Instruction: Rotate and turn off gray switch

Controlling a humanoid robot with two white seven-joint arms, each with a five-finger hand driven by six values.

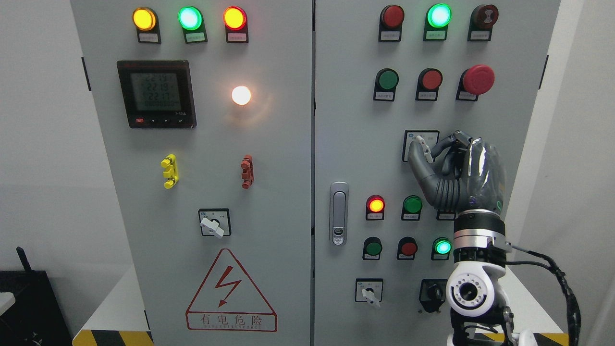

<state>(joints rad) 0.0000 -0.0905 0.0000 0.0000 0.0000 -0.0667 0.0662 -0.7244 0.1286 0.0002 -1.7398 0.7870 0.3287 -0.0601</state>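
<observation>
Even, fairly bright light falls on the grey cabinet (pixel 269 158), with no hard shadows across its doors. The white lamp (pixel 241 95) on the left door is blown out and throws a warm halo on the paint around it. The top-row lamps (pixel 190 18) bloom too, their colours bleeding past their rims. The meter screen (pixel 155 91) looks washed, its digits hard to read. The right hand (pixel 456 168) shows glossy streaks on its back and casts a faint shadow on the panel. Focus is sharp throughout; the cabinet edges lean slightly outward toward the top.
</observation>
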